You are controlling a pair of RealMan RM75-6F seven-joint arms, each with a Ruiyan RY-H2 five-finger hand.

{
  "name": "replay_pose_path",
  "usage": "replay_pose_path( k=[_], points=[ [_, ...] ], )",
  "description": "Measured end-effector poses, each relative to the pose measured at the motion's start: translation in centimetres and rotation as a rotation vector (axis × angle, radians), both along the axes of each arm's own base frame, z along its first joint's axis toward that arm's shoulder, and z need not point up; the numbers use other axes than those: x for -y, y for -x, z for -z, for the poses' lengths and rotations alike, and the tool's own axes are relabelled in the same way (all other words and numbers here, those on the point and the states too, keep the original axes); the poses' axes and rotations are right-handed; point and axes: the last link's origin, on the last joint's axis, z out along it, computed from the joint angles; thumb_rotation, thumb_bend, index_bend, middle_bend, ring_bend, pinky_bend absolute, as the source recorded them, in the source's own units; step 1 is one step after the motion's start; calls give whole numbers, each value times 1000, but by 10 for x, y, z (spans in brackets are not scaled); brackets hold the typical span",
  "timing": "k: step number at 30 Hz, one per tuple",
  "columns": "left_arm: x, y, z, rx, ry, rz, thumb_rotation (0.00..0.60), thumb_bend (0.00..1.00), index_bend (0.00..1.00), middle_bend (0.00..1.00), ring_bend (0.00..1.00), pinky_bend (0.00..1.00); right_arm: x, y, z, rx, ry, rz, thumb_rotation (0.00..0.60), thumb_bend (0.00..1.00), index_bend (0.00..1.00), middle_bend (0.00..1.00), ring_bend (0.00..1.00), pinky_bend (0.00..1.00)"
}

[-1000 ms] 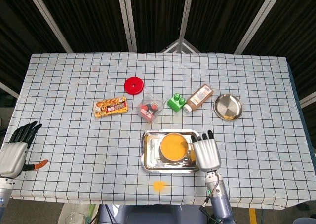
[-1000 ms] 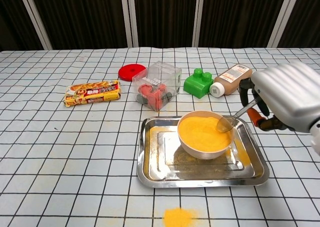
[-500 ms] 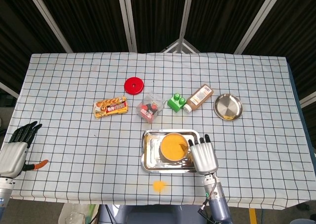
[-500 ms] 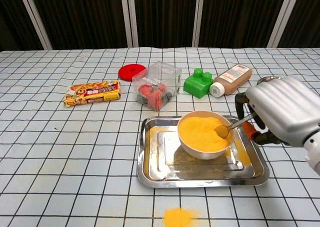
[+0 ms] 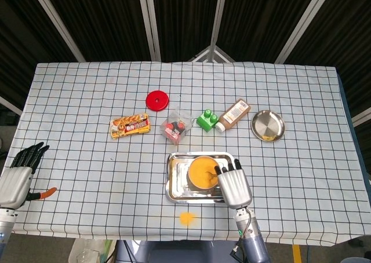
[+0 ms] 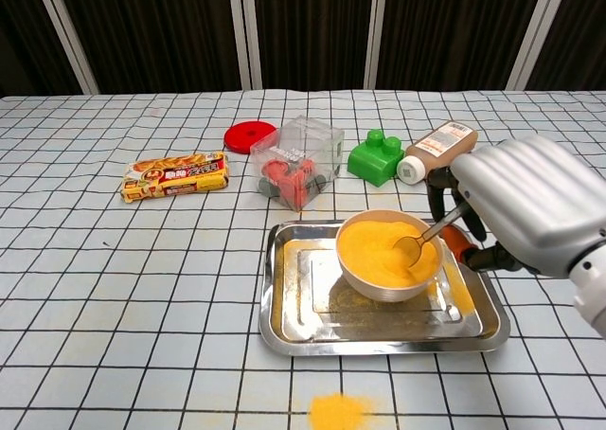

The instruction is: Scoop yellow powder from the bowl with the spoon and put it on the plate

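Observation:
A white bowl (image 6: 388, 256) (image 5: 200, 172) full of yellow powder stands in a steel tray (image 6: 294, 307) (image 5: 175, 185) near the table's front. My right hand (image 6: 524, 207) (image 5: 233, 184) holds a spoon (image 6: 424, 238) with a greyish handle. The spoon's tip dips into the powder at the bowl's right side. The small round steel plate (image 5: 267, 125) lies at the far right, with a little yellow powder on it. It is hidden in the chest view. My left hand (image 5: 17, 179) hangs open at the table's left edge, far from the bowl.
Beyond the tray stand a brown bottle (image 6: 436, 150), a green block (image 6: 375, 157), a clear box with a red toy (image 6: 297, 172), a red lid (image 6: 250, 134) and a snack packet (image 6: 175, 176). Spilled yellow powder (image 6: 338, 411) lies in front of the tray.
My right hand has moved left toward the bowl's middle, and the spoon has gone from the bowl's right rim down into the powder. The left hand has not moved.

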Motion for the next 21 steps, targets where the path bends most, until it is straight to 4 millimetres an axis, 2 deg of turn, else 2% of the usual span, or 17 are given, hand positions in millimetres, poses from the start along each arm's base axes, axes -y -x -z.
replay_pose_path(
  k=[21],
  points=[
    [-1,0,0,1,0,-2,600,0,0,0,0,0,-2,-4,-1,-17,34,-119,600,712,973,708,556,365]
  ],
)
